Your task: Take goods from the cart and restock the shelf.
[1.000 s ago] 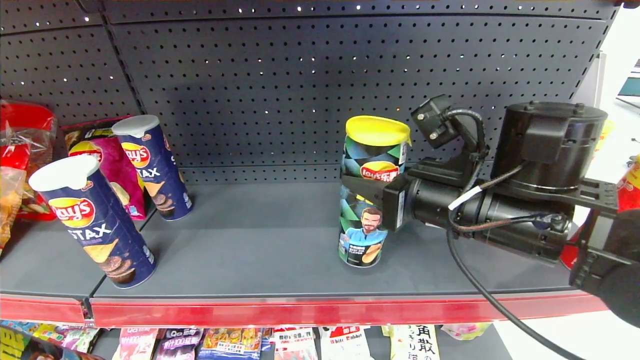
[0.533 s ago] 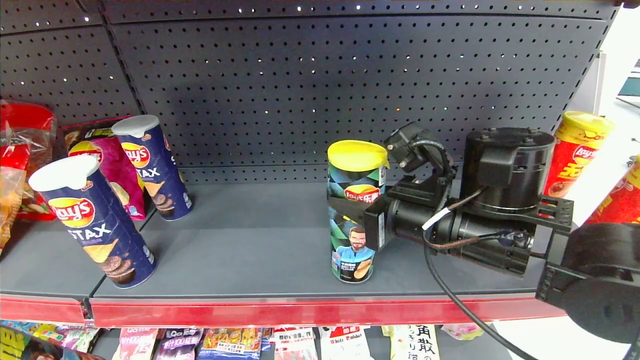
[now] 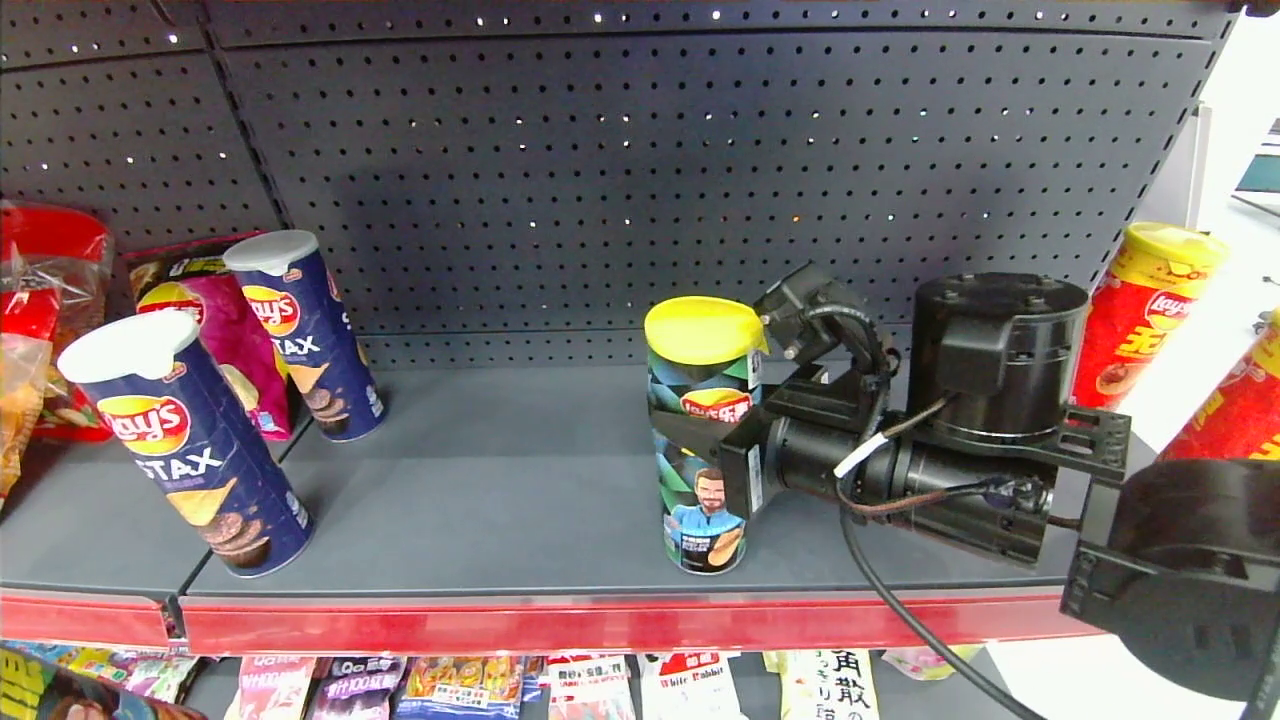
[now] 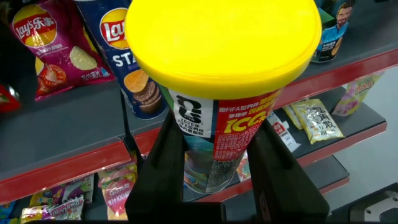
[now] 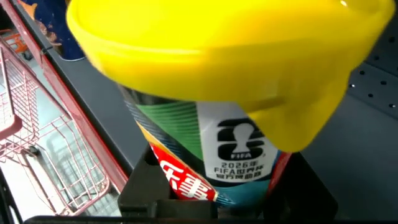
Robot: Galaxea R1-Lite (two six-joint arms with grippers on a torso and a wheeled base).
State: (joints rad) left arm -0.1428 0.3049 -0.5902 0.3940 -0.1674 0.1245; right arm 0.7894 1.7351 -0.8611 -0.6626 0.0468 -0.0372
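Firmly clamped in the right claw (image 3: 692, 432), the green can (image 3: 704, 522) stands on the shelf (image 3: 480, 500); left claw (image 4: 219, 146) grips a second can (image 4: 224, 56).

The yellow-lidded tube (image 3: 705, 390) has a green and blue pattern and a drawn man on its lower part. It stands upright on the shelf (image 3: 520, 500), near the red front edge, and the right gripper (image 3: 700, 440) clasps it around the middle. The shelf is a dark grey board with a perforated back wall. A second tube (image 4: 224, 43), also with a yellow lid and with a red and green label, sits upright between the fingers of the left gripper (image 4: 221, 165), out in front of the shelf. The red wire cart (image 5: 56, 155) is lower, beyond the red edge.
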